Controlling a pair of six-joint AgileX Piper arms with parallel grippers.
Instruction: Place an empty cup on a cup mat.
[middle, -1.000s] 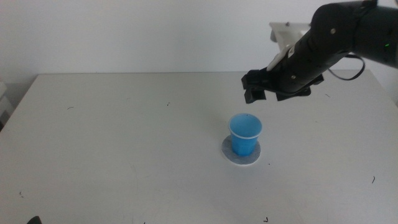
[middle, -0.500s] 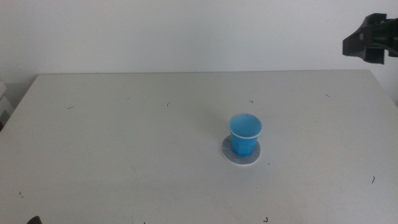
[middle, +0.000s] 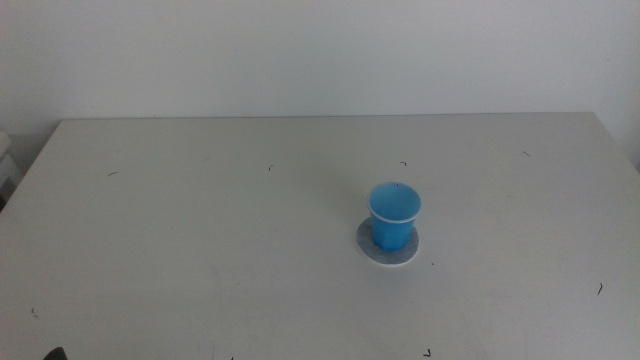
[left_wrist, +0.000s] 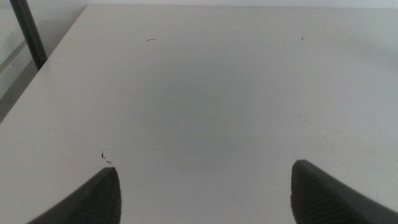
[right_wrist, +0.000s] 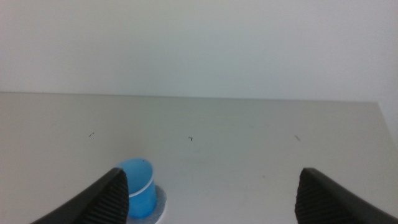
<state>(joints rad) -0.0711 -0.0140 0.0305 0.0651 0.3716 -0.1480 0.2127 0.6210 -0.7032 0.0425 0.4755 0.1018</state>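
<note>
Middle view has the cup (middle: 395, 215) sitting upright on the mat (middle: 387, 248), right of the table's (middle: 200, 230) centre, and it looks empty, just blue inside. Neither arm shows up in that shot. Left gripper (left_wrist: 202, 190) has its jaws spread wide over bare tabletop with nothing between them. Right gripper (right_wrist: 211, 193) is spread wide too, holding nothing, and its wrist view catches the cup (right_wrist: 138, 194) on the mat (right_wrist: 159, 205) beside one jaw.
</note>
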